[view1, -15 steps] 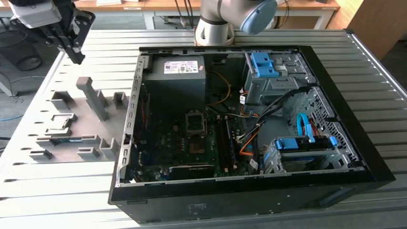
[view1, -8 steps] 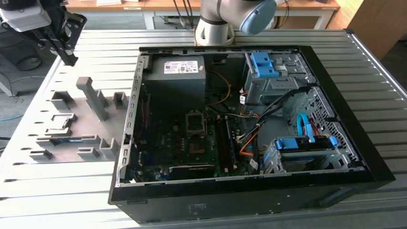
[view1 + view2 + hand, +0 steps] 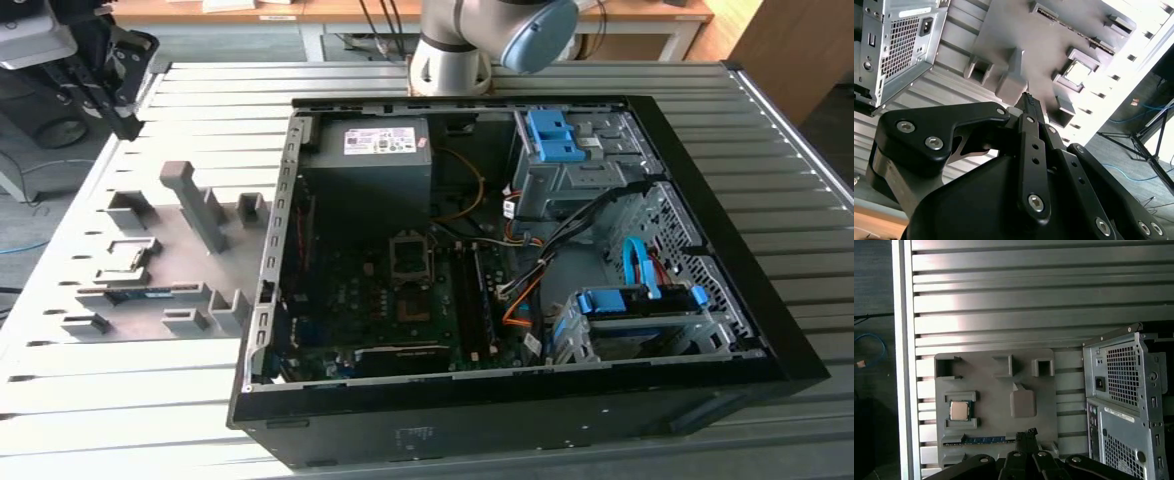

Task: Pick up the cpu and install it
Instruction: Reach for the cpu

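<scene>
While my claw (image 3: 1026,432) hangs above the slatted surface (image 3: 200,400) at the exterior view's far left, I see its fingers pressed together on nothing. To the right of it lies the grey tray (image 3: 187,255). Both wrist views show the cpu (image 3: 959,410) (image 3: 1077,71) seated flat in a square pocket of that tray, silver top up, well apart from the claw. A memory stick (image 3: 983,439) lies in a slot near it. Further right, the open case (image 3: 467,430) lies on its side, its board (image 3: 387,300) exposed, with the arm's base (image 3: 454,50) behind it.
</scene>
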